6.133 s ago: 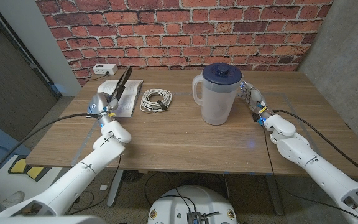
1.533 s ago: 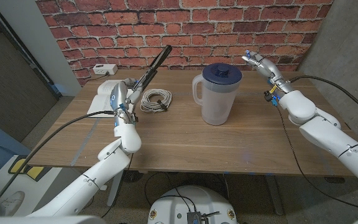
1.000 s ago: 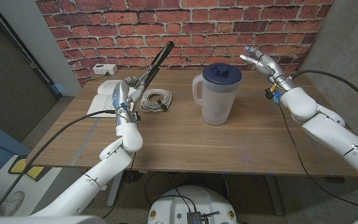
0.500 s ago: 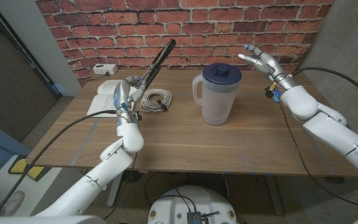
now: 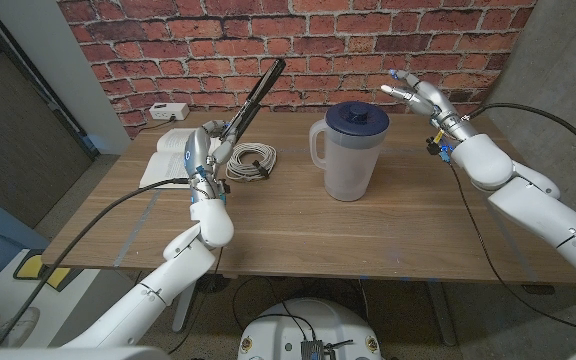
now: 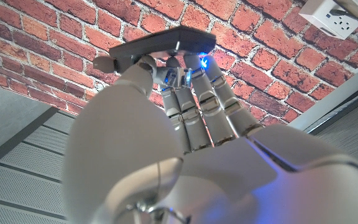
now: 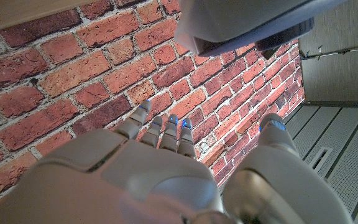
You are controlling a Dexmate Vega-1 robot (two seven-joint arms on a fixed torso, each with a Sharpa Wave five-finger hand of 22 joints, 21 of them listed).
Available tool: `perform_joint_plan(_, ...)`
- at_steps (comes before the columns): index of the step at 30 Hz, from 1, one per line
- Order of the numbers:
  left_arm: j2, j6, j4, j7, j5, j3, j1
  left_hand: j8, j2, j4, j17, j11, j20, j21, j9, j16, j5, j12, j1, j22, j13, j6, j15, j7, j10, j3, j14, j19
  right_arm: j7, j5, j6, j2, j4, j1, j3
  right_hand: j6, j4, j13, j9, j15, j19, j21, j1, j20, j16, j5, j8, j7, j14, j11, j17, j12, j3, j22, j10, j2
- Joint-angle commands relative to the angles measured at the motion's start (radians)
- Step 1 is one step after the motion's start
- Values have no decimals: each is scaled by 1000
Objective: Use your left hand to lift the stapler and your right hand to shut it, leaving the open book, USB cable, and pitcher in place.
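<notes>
your left hand (image 5: 211, 150) grips the stapler (image 5: 251, 98) and holds it up off the wooden table (image 5: 298, 220), its black arm slanting toward the brick wall (image 5: 298, 50). your right hand (image 5: 420, 98) hangs in the air past the pitcher (image 5: 348, 150), fingers spread, holding nothing. the book (image 5: 173, 155) lies open at the table's back left, the cable (image 5: 251, 160) coiled just beside it. a white socket block (image 5: 168, 111) sits by the wall.
</notes>
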Motion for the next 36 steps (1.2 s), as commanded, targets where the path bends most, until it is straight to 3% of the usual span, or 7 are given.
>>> perform_joint_plan(1, -25, -54, -12, -22, -59, -21, 14, 1, 57, -28, 8, -42, -43, 12, 4, -1, 3, -2, 57, -2, 4, 57, -126, -50, 55, 29, 44, -4, 35, 15, 17, -1, 7, 20, -4, 49, 2, 6, 11, -34, -3, -4, 7, 12, 0, 0, 22, -2, 3, 12, 1, 5, -5, 6, 6, 3)
perform_joint_plan(10, -27, -77, -19, -46, -67, -24, 21, 1, 57, -28, 9, -45, -41, 22, 4, -3, 3, -7, 57, -10, 7, 59, -124, -48, 58, 30, 47, -8, 63, 29, 16, -6, 1, 34, -7, 55, 4, 7, 17, -23, -12, -6, 8, 33, -5, 0, 23, 7, -12, 15, 1, 0, -7, 6, -3, 6)
perform_joint_plan(13, -11, -80, -38, -80, -74, -27, 26, 1, 57, -28, 10, -35, -41, 25, 6, -3, 3, -10, 57, -13, 7, 57, -127, -49, 58, 30, 48, -9, 75, 30, 16, -6, 1, 45, -12, 57, 4, 7, 19, -19, -15, -7, 9, 34, -7, 0, 24, 13, -18, 20, 1, 1, -7, 6, -1, 6)
perform_joint_plan(19, 3, -68, -46, -78, -20, -16, 27, -1, 58, -28, 11, -39, -40, 30, 7, -7, 3, -16, 57, -18, 9, 54, -124, -45, 51, 30, 43, -14, 96, 40, 18, -7, 3, 64, -19, 61, 4, 7, 21, -14, -23, -9, 10, 38, -10, 0, 25, 21, -26, 28, 1, 0, -9, 6, 0, 6)
perform_joint_plan(27, 17, -116, -41, -92, -24, -25, 34, -2, 60, -25, 15, -38, -41, 38, 10, -8, 2, -22, 54, -26, 7, 51, -127, -47, 56, 29, 41, -18, 119, 46, 9, -13, -8, 84, -25, 75, 4, 7, 26, 12, -49, -13, 13, 63, -16, -1, 29, 12, -53, 32, 2, -3, -11, 7, -5, 7)
perform_joint_plan(33, 21, -140, -48, -99, -19, -30, 44, -2, 58, -26, 14, -42, -43, 45, 9, -12, 1, -25, 51, -33, 12, 54, -133, -48, 56, 29, 42, -22, 126, 44, 1, -15, -16, 90, -31, 84, 3, 7, 27, 14, -51, -11, 14, 64, -15, -1, 32, 14, -55, 31, 2, -3, -11, 7, -3, 7)
perform_joint_plan(36, 14, -153, -47, -96, -20, -33, 47, -2, 59, -26, 17, -43, -45, 48, 12, -12, 0, -26, 51, -36, 11, 52, -130, -49, 59, 28, 41, -22, 122, 44, 1, -11, -19, 92, -31, 53, 2, 6, 27, 15, -51, -9, 17, 64, -12, -1, 17, 25, -56, 32, 3, -4, -12, 7, -4, 6)
